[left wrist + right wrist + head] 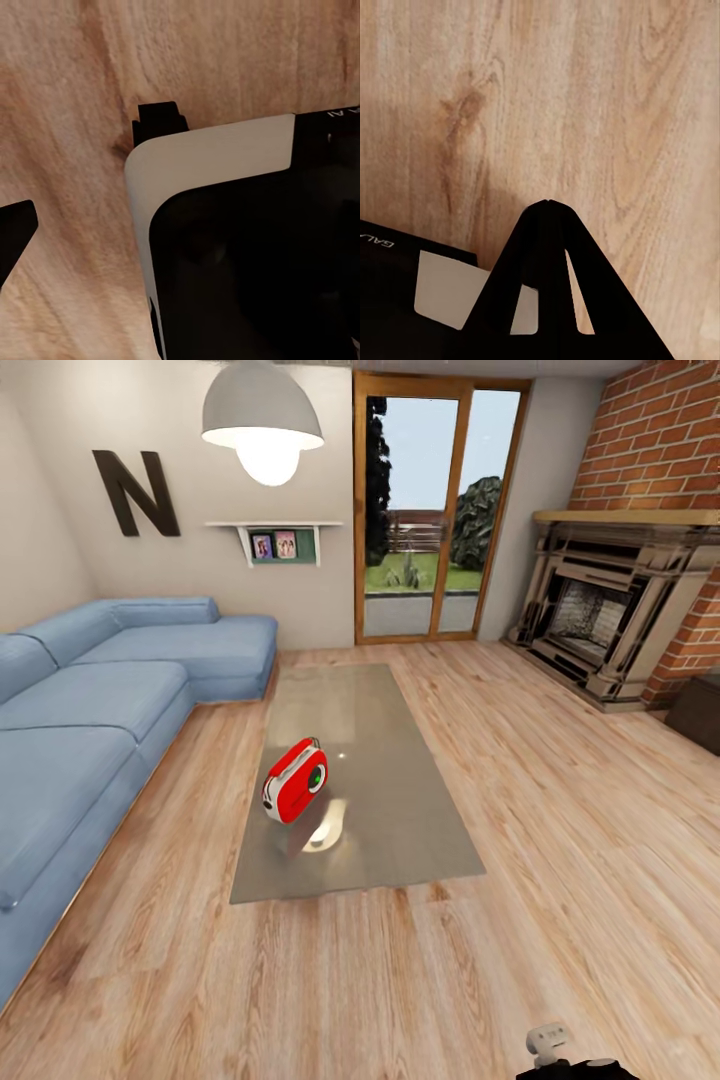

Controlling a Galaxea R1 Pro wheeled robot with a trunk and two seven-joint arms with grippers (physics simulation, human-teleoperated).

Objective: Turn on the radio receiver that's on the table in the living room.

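The red radio receiver (295,781) with white trim stands tilted on the glossy grey table (400,830), near its front left part, its round dark-ringed dial facing right. The table lies in the middle of the living room floor, some way ahead of me. My right gripper (547,204) hangs over bare wood planks, its two dark fingers meeting at the tips with nothing between them. In the left wrist view one dark finger (15,236) shows at the picture's edge beside my white and black body (210,157); its partner is hidden.
A blue sectional sofa (90,730) runs along the table's left side. The brick fireplace (610,610) and a dark low bench (700,710) stand at the right. Glass doors (440,510) are at the back. A white pendant lamp (262,420) hangs above. Open plank floor (400,980) separates me from the table.
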